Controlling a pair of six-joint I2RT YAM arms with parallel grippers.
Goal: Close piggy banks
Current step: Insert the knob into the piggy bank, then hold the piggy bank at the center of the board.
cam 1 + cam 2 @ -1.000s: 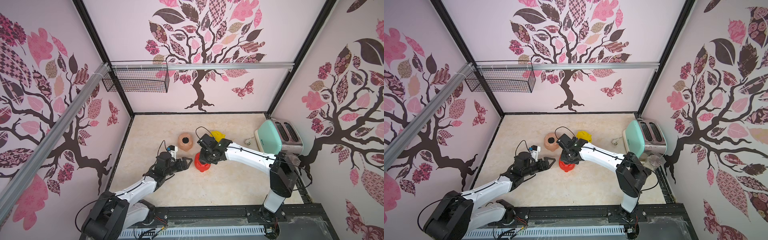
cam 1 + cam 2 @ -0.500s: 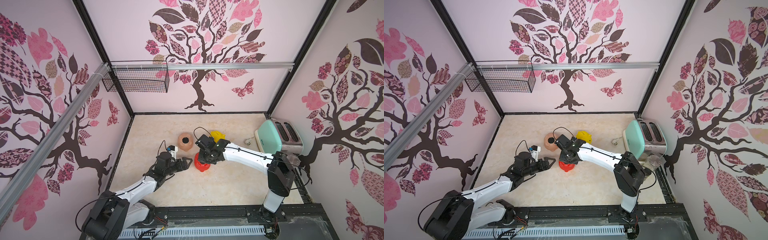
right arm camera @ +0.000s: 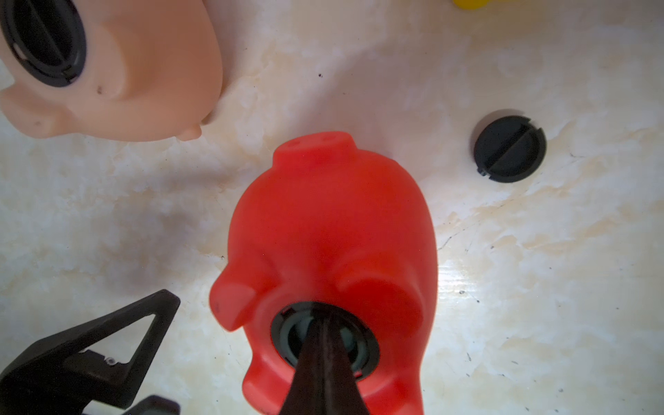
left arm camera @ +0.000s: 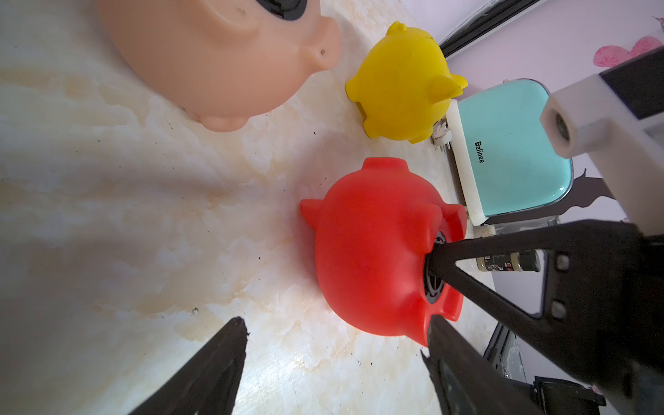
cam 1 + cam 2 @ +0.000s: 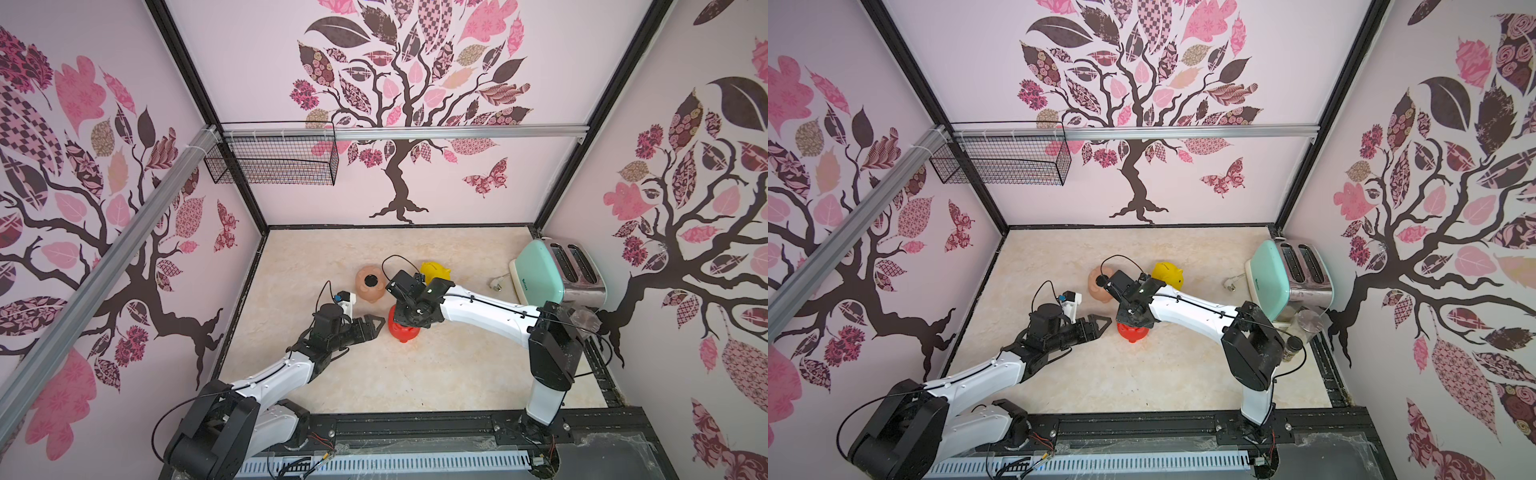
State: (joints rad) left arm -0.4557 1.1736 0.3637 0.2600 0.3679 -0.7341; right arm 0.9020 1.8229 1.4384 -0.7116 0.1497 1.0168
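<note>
The walls are pale pink with big tree stickers. The floor (image 5: 415, 374) looks like smooth cream marble. A black wire basket (image 5: 270, 162) hangs high up on the left.

The left pincer (image 5: 371, 327) is wide open and holds nothing. Its black, pointy fingers (image 4: 215, 363) sit just beside the red piggy bank (image 3: 334, 222). I cannot tell if they touch it.

Just behind the left pincer, the peach piggy bank (image 5: 372, 293) lies belly up. It is round, smooth plastic. A round black plug (image 3: 43, 39) fills its belly hole.

The red piggy bank lies in the middle of the floor, belly up, with its stubby feet in the air. It is round and a little shiny. The right pincer (image 3: 323, 325) is closed tight, so its two fingers make one sharp point. That point is right at the red pig's belly hole. I cannot tell if it pinches a plug there.

The yellow piggy bank (image 5: 436, 272) sits close behind the right arm. A loose plug (image 3: 509, 149) lies flat on the floor near the red piggy bank, not touching it. It is a black disc with a bar across.

A mint-green toaster (image 5: 540, 270) with a silver top stands by the right wall.
</note>
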